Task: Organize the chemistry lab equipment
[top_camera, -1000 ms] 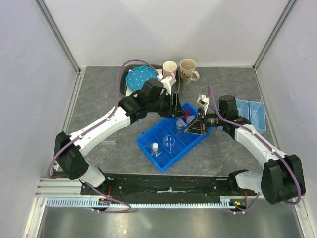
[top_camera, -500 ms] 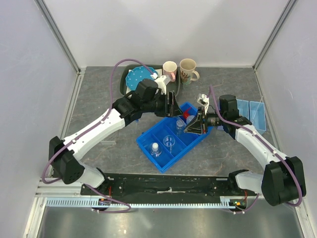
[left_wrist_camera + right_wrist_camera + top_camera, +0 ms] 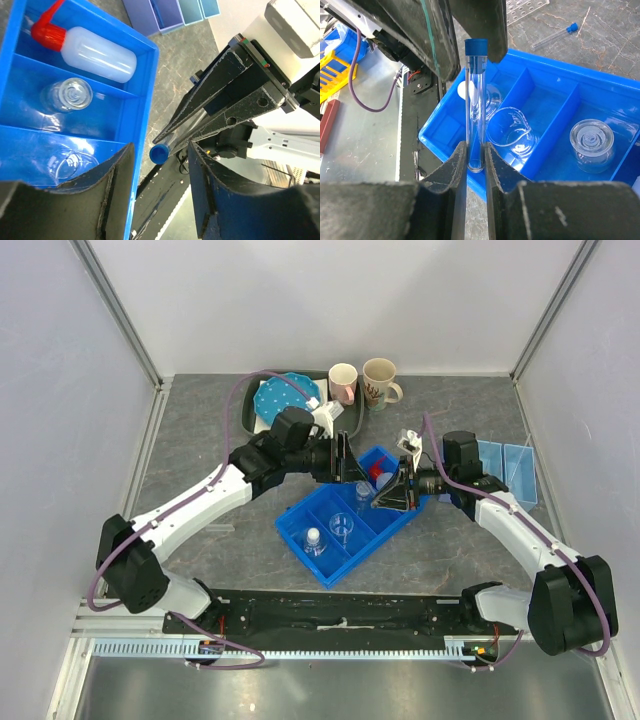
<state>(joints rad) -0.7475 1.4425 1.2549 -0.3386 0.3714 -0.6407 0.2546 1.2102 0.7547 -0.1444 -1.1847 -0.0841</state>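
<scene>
A blue-capped test tube (image 3: 475, 105) clamped by the right gripper (image 3: 475, 152) above the blue divided tray (image 3: 570, 70), left gripper (image 3: 161, 160) spread apart, unclosed, flanking the tube's cap.

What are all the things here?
tray: one, blue, middle of table
squeeze bottle: one, white with red nozzle, lying in the tray
glass jars: three, clear, one per tray compartment
test tubes: two, blue-capped; one held, one lying on table
mugs: two, pale, at back
plate: one, blue with white dots, back left
boxes: three, pale blue, right side
left gripper: open, either side of held tube's cap
right gripper: shut on a test tube
</scene>
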